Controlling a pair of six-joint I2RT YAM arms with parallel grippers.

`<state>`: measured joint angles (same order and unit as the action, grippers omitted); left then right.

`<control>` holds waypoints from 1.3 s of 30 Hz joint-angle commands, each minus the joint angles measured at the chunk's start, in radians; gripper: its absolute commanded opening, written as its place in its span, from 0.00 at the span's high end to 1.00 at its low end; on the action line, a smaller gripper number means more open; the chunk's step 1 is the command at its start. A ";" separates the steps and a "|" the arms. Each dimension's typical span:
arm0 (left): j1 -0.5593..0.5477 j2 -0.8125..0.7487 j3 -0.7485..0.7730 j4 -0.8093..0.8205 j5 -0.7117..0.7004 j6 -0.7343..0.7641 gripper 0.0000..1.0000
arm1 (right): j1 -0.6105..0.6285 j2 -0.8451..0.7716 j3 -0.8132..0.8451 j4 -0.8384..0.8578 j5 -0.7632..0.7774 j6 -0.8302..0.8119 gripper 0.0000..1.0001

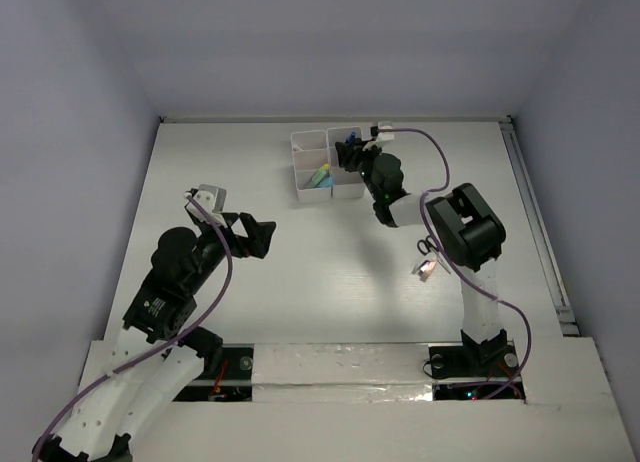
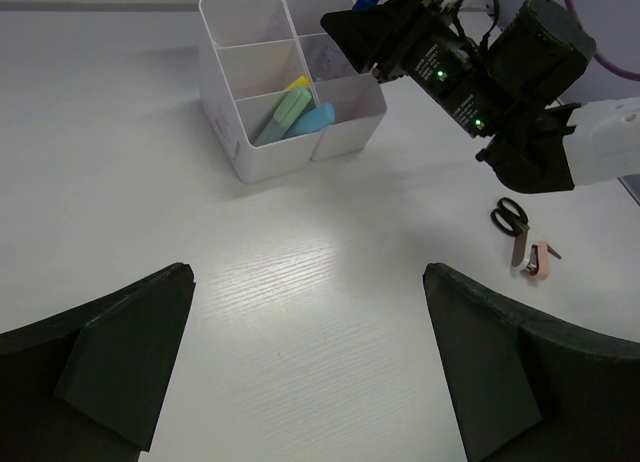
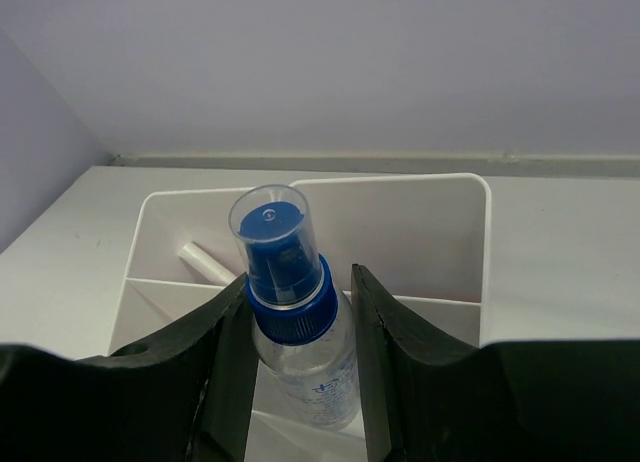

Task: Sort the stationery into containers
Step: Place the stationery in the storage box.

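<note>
My right gripper [image 3: 298, 282] is shut on a small clear bottle [image 3: 305, 352] with a blue spray cap, held tilted over a back compartment of the white organizer [image 3: 420, 232]. A thin white pen [image 3: 205, 262] leans in the compartment to its left. From the left wrist, the organizer [image 2: 240, 147] holds a pale-green marker [image 2: 285, 112], a blue marker [image 2: 314, 119] and a yellow tip [image 2: 298, 83] in its front cells. Black-handled scissors [image 2: 510, 216] and a pink eraser [image 2: 541, 263] lie on the table to the right. My left gripper [image 2: 310, 362] is open above bare table.
From above, the organizer [image 1: 305, 167] stands at the back centre, with the right arm [image 1: 465, 232] bent over the scissors [image 1: 427, 246] and eraser [image 1: 424, 269]. The left gripper [image 1: 255, 234] hovers at mid-left. Grey walls close in the table on three sides.
</note>
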<state>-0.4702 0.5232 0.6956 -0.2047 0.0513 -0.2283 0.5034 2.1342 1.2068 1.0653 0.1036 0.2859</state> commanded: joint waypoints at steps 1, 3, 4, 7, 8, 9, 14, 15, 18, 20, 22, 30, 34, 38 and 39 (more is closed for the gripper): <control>0.022 0.012 -0.004 0.057 0.030 0.014 0.01 | 0.001 -0.060 -0.010 0.075 -0.018 0.009 0.77; 0.031 0.008 -0.007 0.059 0.028 0.014 0.01 | 0.001 -0.066 -0.013 0.065 -0.019 0.007 0.77; 0.031 0.001 -0.008 0.060 0.028 0.015 0.01 | 0.001 -0.068 -0.016 0.061 -0.019 0.009 0.77; 0.031 -0.009 -0.011 0.065 0.028 0.012 0.01 | 0.001 -0.074 -0.023 0.045 -0.022 0.004 0.77; 0.041 -0.011 -0.011 0.067 0.028 0.014 0.01 | 0.001 -0.076 -0.023 0.035 -0.027 0.002 0.77; 0.041 -0.012 -0.011 0.068 0.033 0.014 0.01 | 0.001 -0.077 -0.021 0.033 -0.030 -0.001 0.77; 0.050 -0.012 -0.011 0.067 0.039 0.014 0.01 | 0.001 -0.068 -0.003 -0.001 -0.044 -0.004 0.77; 0.050 -0.012 -0.011 0.068 0.038 0.012 0.01 | 0.001 -0.066 0.002 -0.002 -0.044 -0.004 0.77; 0.050 -0.011 -0.010 0.068 0.042 0.012 0.01 | 0.001 -0.065 0.005 -0.008 -0.048 -0.004 0.77; 0.050 -0.008 -0.011 0.068 0.045 0.015 0.01 | 0.001 -0.066 0.008 -0.010 -0.051 -0.004 0.77; 0.050 -0.006 -0.011 0.068 0.045 0.014 0.01 | 0.001 -0.065 0.011 -0.014 -0.053 -0.004 0.77; 0.050 -0.008 -0.011 0.068 0.045 0.014 0.01 | 0.001 -0.063 0.027 -0.028 -0.064 -0.005 0.77; 0.050 -0.008 -0.010 0.067 0.045 0.014 0.01 | 0.001 -0.062 0.034 -0.039 -0.065 -0.010 0.77; 0.050 -0.008 -0.010 0.068 0.047 0.012 0.01 | 0.001 -0.057 0.039 -0.044 -0.068 -0.011 0.73; 0.050 -0.008 -0.010 0.068 0.047 0.014 0.01 | 0.001 -0.057 0.040 -0.044 -0.068 -0.013 0.71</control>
<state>-0.4240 0.5194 0.6937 -0.1905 0.0795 -0.2249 0.5034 2.1201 1.2053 0.9939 0.0540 0.2836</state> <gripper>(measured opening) 0.989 0.431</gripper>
